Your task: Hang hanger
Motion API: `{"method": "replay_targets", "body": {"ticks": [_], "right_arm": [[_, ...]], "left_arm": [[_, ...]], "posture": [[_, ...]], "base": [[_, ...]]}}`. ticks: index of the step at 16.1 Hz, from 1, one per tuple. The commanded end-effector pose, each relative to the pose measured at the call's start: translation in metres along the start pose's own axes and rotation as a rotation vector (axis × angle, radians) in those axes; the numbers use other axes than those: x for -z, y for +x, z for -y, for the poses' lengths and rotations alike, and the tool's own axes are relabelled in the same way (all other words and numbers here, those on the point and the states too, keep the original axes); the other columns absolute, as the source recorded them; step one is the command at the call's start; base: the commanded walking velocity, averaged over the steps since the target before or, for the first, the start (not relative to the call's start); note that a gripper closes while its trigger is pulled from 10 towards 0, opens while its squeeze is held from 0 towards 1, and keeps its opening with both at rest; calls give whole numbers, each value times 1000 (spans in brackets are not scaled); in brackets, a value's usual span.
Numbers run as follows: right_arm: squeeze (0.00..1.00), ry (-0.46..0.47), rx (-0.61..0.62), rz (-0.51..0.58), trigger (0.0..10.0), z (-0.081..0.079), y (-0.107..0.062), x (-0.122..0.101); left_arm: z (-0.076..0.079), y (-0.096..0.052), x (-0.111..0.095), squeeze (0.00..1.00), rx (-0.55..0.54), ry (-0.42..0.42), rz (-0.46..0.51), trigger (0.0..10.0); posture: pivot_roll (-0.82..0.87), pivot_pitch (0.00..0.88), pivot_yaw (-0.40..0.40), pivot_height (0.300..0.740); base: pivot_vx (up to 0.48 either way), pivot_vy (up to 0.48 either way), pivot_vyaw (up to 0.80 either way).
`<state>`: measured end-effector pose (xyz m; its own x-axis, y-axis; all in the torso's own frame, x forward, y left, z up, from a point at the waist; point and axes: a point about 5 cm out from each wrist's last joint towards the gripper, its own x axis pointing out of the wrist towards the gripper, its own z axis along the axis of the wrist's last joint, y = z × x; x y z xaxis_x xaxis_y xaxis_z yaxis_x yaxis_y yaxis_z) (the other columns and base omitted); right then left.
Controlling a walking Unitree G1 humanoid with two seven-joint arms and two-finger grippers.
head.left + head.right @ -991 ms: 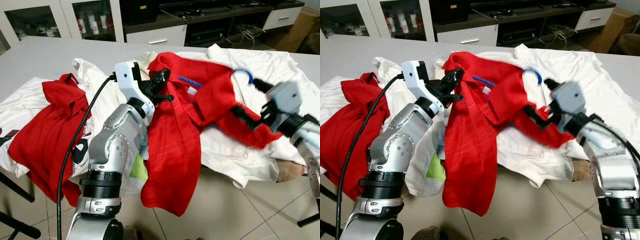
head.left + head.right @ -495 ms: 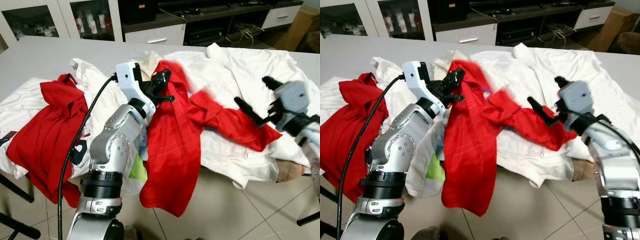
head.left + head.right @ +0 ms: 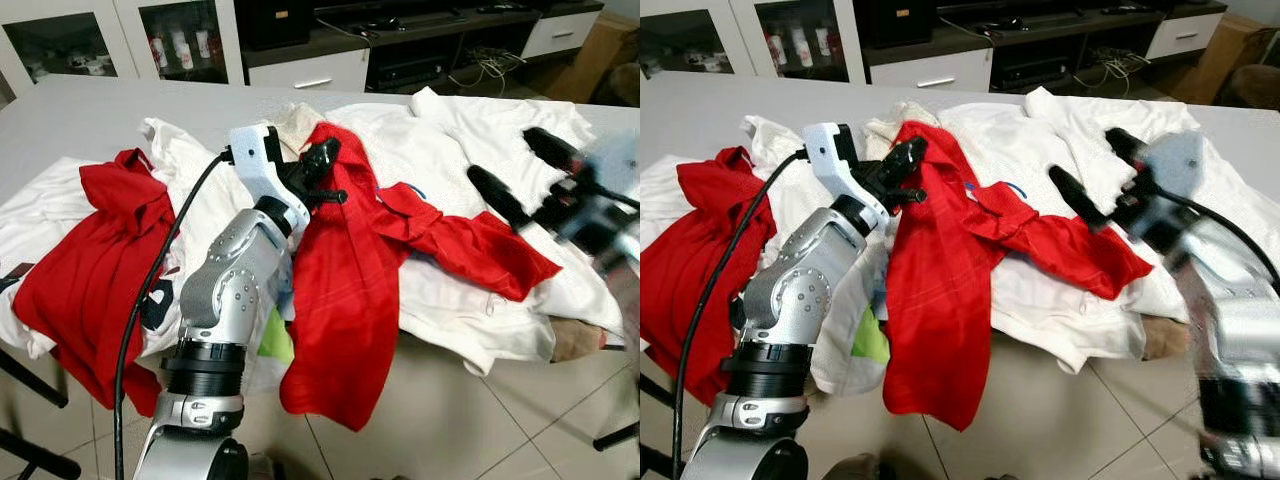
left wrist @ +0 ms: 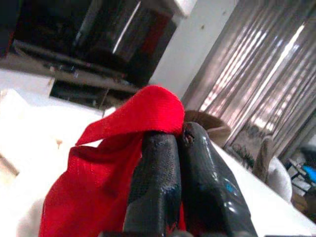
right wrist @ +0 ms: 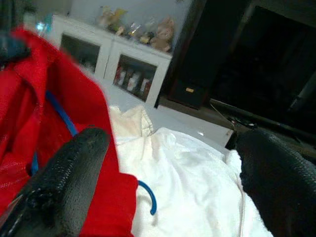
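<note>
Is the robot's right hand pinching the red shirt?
No, the right gripper has its jaws wide open above the red shirt, gripping nothing.

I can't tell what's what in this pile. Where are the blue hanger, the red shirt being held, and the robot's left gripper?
blue hanger (image 5: 148,197): right wrist view, on its curved hook.
red shirt (image 3: 345,300): left eye view, on the hanging body.
left gripper (image 3: 322,160): left eye view, at the fingertips pinching the shirt.

White garments (image 3: 470,150) across the grey table (image 3: 80,120); glass-fronted cabinets (image 3: 120,40) behind

Heaped white clothes (image 3: 470,140) and the red shirt (image 3: 345,300) crowd mid-frame; bare grey table (image 3: 90,110) lies open at upper left.
</note>
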<state>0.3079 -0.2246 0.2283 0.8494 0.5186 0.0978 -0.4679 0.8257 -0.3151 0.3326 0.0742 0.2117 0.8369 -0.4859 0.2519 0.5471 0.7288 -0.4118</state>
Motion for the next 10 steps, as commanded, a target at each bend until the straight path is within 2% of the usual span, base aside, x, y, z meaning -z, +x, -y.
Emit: {"method": "replay_targets", "body": {"ticks": [1,2,4,5,6,9,10], "right_arm": [[0,-56,-55,-20,10000,-9,10,0],[298,-139,-90,-53,10000,-14,23,2],[631,-244,-153,-98,10000,-22,48,5],[941,-261,-167,-122,10000,-25,54,9],[1000,-265,-180,-160,10000,-27,59,17],[1000,-279,-222,-209,10000,-35,67,30],[969,-262,-244,-212,10000,-37,69,32]], "left_arm": [[5,2,-10,0,30,22,57,0],[6,1,-13,0,34,17,82,0],[8,0,-13,0,36,8,100,0],[9,-1,-11,0,37,12,99,0],[10,-1,-10,0,38,16,102,0],[6,-4,-11,0,29,17,115,0],[6,-4,-12,0,28,18,116,0]], "posture": [[54,0,22,740],[57,0,16,740],[61,0,7,740],[66,0,1,740],[73,0,-5,740],[81,0,-7,740],[80,0,-5,740]], "base": [[0,0,0],[0,0,0],[0,0,0],[0,0,0],[0,0,0],[0,0,0],[0,0,0]]}}
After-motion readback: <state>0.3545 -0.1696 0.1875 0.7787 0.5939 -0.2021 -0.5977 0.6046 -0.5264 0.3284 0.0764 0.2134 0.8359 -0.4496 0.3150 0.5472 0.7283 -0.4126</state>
